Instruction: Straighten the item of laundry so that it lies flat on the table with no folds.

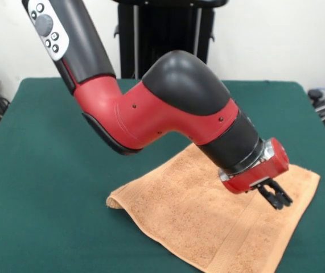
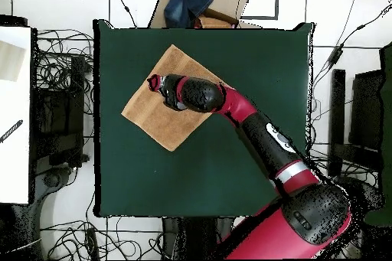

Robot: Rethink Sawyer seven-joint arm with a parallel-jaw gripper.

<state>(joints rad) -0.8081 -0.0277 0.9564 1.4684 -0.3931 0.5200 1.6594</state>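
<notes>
Green table fills frame, white wall behind. Red-black arm reaches down from upper left. Peach towel lies lower right of centre, left corner curled up. Gripper hovers over towel's right part, fingers nearly together, holding nothing.

There is one towel on one table, one arm with one gripper over it, and in the overhead view one cardboard box past the table's far edge.
</notes>
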